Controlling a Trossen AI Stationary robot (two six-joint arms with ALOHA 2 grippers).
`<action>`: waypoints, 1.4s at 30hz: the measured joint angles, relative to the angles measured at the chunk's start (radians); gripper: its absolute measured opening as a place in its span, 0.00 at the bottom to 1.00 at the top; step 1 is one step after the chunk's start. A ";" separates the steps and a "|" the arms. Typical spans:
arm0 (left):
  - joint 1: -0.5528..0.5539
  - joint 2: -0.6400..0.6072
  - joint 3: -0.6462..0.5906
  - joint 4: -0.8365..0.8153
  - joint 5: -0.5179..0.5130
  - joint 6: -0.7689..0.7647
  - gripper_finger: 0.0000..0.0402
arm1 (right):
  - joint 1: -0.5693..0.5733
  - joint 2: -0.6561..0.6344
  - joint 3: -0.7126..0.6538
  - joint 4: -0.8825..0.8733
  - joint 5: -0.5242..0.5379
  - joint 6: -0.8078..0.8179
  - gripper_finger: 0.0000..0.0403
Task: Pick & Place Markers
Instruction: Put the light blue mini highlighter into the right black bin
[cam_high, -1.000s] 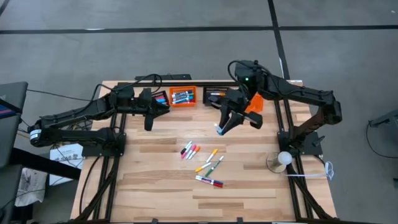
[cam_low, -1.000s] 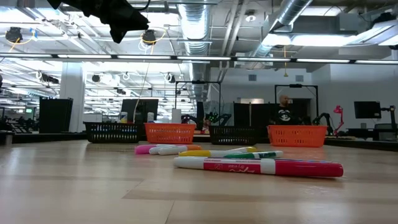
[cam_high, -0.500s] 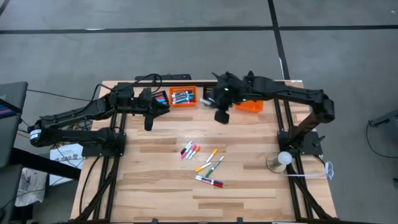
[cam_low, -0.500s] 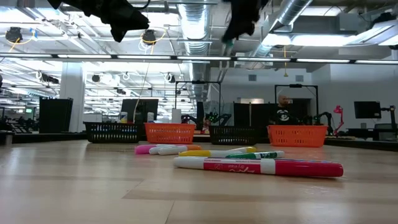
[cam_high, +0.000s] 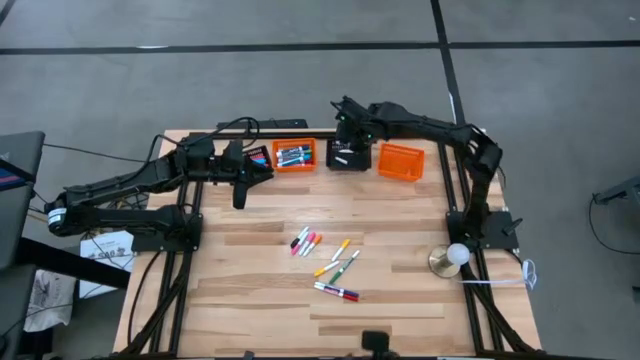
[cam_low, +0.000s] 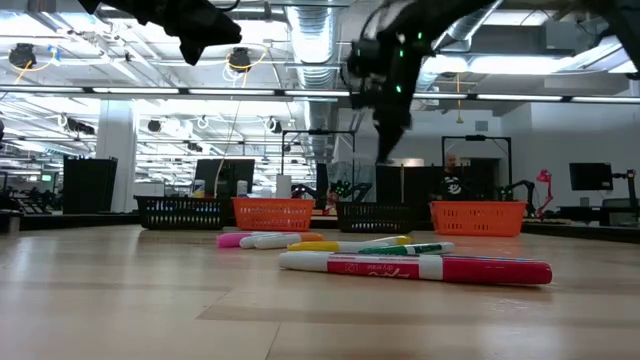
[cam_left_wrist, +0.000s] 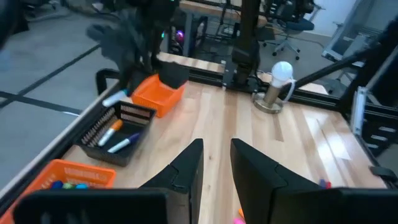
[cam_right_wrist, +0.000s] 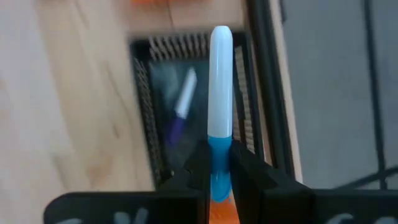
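Overhead: right gripper (cam_high: 347, 148) above black mesh basket (cam_high: 349, 157) at table's far edge, between two orange baskets (cam_high: 294, 156). Left gripper (cam_high: 240, 192) hangs near left orange basket, well apart from loose markers (cam_high: 327, 262) mid-table.

Table level: markers (cam_low: 415, 267) lie in cluster; baskets lined behind.

Left wrist: fingers (cam_left_wrist: 186, 168) slightly parted, nothing between.

Right wrist: fingers (cam_right_wrist: 200, 167) pinch blue-and-white marker (cam_right_wrist: 220, 106) over black basket (cam_right_wrist: 144, 112), where another marker lies inside.
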 joint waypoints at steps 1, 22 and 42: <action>0.000 0.000 0.000 0.003 -0.009 -0.001 0.20 | -0.019 0.017 0.003 -0.010 -0.006 -0.013 0.07; 0.000 0.000 0.000 0.027 -0.078 -0.019 0.20 | -0.054 0.122 0.015 -0.009 -0.111 -0.286 0.08; -0.003 0.000 0.000 0.042 -0.078 -0.046 0.20 | -0.093 0.217 0.063 -0.032 -0.231 -0.301 0.10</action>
